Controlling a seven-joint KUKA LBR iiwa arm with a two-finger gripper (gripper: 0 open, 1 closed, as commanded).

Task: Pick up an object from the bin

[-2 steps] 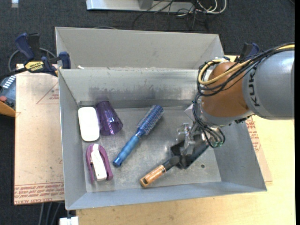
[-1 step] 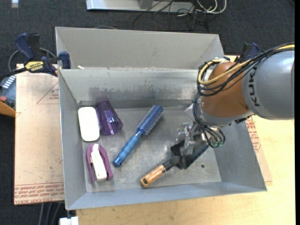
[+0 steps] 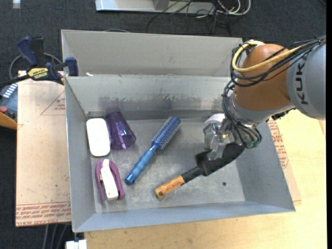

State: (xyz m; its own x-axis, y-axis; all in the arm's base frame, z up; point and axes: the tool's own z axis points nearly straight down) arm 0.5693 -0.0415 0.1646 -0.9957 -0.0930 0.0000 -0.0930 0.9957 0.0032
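The gripper (image 3: 215, 140) hangs just above the thick end of the black tool with an orange tip (image 3: 193, 174), on the right of the bin (image 3: 155, 201). I cannot tell if it is open or closed. A good grasp probably needs a straight descent, clamping across the narrow width, well apart from the blue hairbrush (image 3: 153, 149).

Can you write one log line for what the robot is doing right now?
gripper: over black end of black-and-orange tool | place: right half of bin | blue hairbrush: to its left, apart
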